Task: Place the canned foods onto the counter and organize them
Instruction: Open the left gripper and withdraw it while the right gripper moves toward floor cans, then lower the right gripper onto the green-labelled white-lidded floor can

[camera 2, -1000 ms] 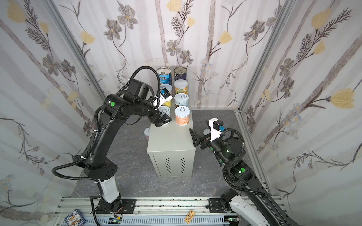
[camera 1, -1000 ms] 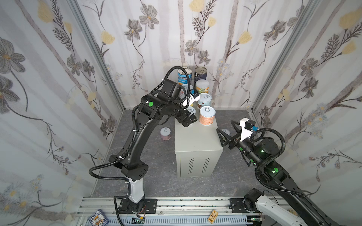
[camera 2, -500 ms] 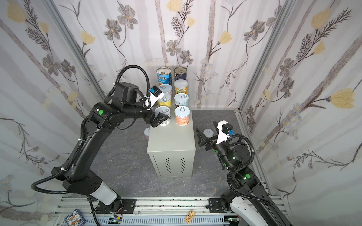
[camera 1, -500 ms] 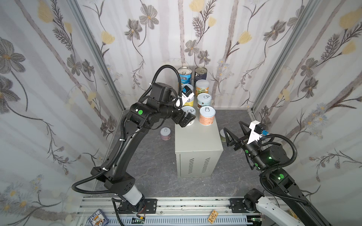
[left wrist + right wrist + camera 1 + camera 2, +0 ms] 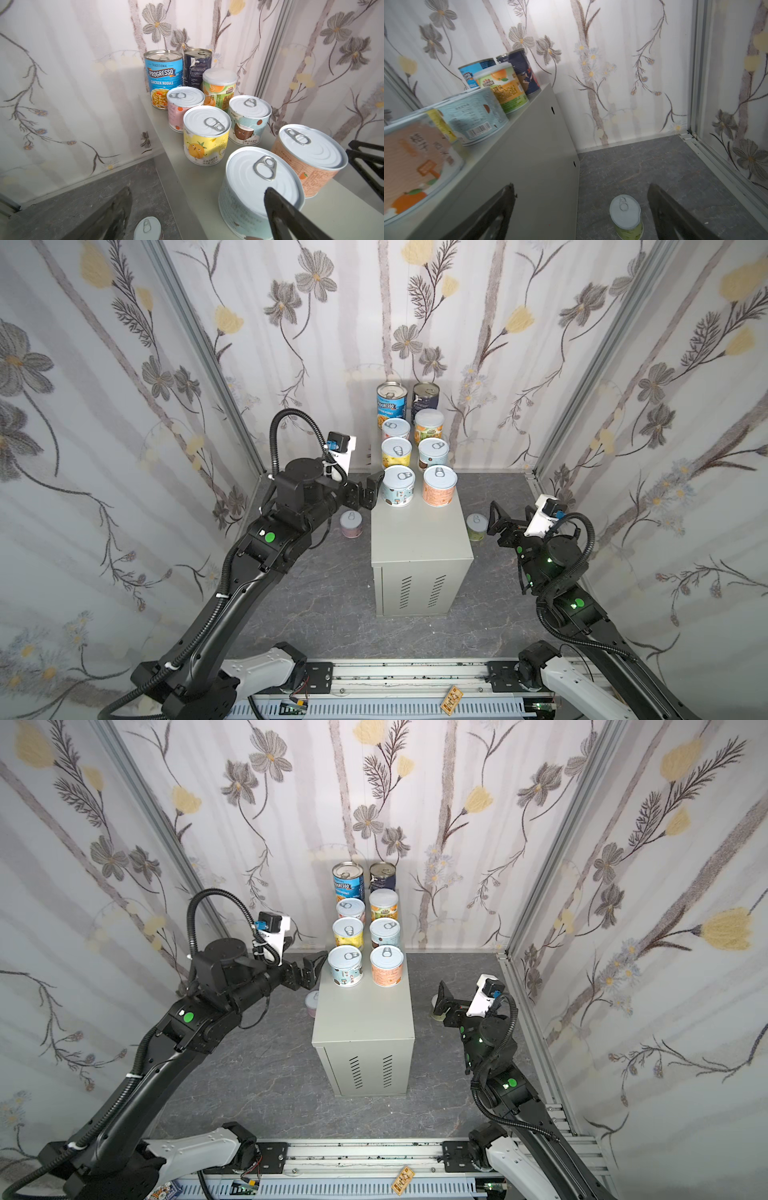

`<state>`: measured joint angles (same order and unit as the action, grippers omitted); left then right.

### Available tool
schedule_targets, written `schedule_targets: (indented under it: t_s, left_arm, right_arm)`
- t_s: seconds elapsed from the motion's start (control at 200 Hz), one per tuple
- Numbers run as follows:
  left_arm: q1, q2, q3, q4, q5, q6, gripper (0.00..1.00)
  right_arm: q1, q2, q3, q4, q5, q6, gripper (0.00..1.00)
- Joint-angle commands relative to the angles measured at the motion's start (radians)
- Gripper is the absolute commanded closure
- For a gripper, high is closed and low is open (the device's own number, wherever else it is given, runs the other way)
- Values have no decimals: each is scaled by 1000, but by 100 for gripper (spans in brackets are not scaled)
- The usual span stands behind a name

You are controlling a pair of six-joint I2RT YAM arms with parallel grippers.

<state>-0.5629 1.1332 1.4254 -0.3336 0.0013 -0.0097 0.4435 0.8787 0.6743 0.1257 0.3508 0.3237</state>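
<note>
While eight cans (image 5: 398, 486) top the surface (image 5: 419, 533), two cans (image 5: 351, 525) stand on the floor (image 5: 324, 597).
Left hand (image 5: 370, 493), right hand (image 5: 510, 517): both wide, empty.

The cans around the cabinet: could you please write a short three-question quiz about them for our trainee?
1. How many cans stand on the cabinet?
2. True or false: the two tallest cans stand in the front row, by the vent slots.
3. Which can is nearest the right hand? A green can on the floor; B soup can; C yellow can.
Key: 1. Eight. 2. False, they stand at the back. 3. A.
</note>
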Motion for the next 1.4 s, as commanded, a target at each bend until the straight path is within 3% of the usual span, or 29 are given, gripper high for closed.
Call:
schedule_targets:
  t_s: [0.0,0.18,0.335,0.435,0.864,1.084,1.399]
  left_arm:
    - [1,-67,-105,202,-92,-131,0]
    - [1,-139,-267,188,-321,-208,0]
    - [2,-141,-321,115,-424,-245,0]
    - [3,-145,-351,127,-465,-250,0]
    - [22,-131,-392,152,-532,-271,0]
    - [46,-107,-431,163,-434,-360,0]
    - [57,-87,-425,111,-415,-383,0]
  right_arm:
    - [-48,57,-26,-18,-20,83,0]
    - [-166,226,-69,7,-187,158,0]
    - [-228,411,-31,-16,-299,154,0]
    - [-248,525,24,-58,-309,140,0]
    - [-250,885,264,-194,-265,48,0]
    - [-244,962,329,-232,-253,55,0]
    - [-236,1122,527,-398,-254,55,2]
